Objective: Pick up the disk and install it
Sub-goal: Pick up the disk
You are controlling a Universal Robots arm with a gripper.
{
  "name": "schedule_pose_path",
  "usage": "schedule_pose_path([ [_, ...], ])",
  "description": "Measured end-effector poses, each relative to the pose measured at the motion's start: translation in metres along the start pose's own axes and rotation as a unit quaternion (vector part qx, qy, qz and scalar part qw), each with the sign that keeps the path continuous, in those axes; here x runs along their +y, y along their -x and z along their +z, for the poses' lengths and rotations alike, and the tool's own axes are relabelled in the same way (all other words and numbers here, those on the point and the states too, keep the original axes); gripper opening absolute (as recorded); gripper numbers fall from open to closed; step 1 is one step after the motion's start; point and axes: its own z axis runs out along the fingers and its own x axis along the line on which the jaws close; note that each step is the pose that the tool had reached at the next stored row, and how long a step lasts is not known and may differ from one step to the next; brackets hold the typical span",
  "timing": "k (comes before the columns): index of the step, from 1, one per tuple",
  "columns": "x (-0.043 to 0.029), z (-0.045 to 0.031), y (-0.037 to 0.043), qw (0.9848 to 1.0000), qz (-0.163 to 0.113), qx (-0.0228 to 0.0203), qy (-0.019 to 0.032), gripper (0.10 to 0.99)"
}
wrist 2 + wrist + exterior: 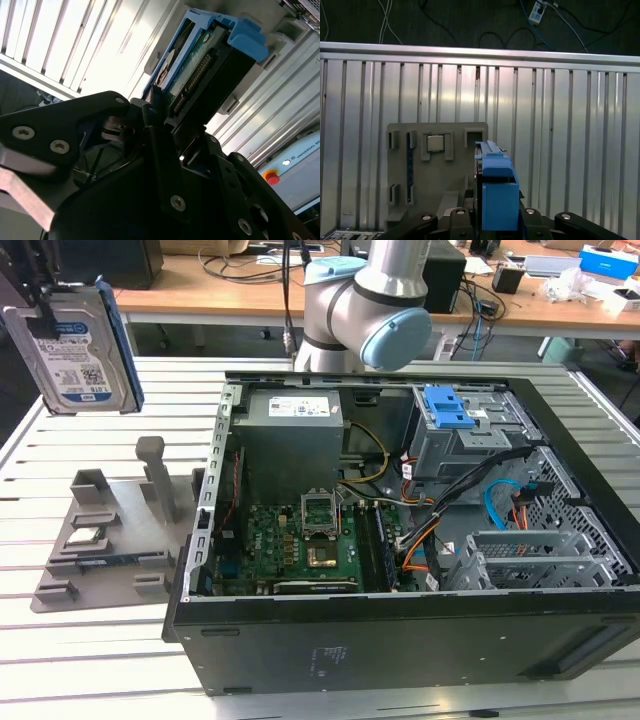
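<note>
The disk (75, 350) was silver, its label (82, 380) white and blue, its bracket (497, 195) blue. The counter (110, 660) was pale and slatted, the tray (130, 530) grey, the motherboard (290, 540) green.

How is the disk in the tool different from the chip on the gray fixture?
The disk is large, rectangular and blue-framed; the chip is small, square and bare. The disk hangs upright in the tool; the chip lies flat in the gray fixture. Both are silver.
</note>
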Motion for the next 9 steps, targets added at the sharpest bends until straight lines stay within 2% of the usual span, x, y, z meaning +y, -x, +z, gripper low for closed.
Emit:
schedule_pose_path([
  [1,0.0,-0.0019,0.0,1.0,0.0,0.0,0.0001,0.365],
  [4,-0.0002,-0.0148,0.0002,1.0,0.0,0.0,0.0003,0.365],
  [9,-0.0003,-0.0278,0.0005,1.0,0.0,0.0,0.0005,0.365],
])
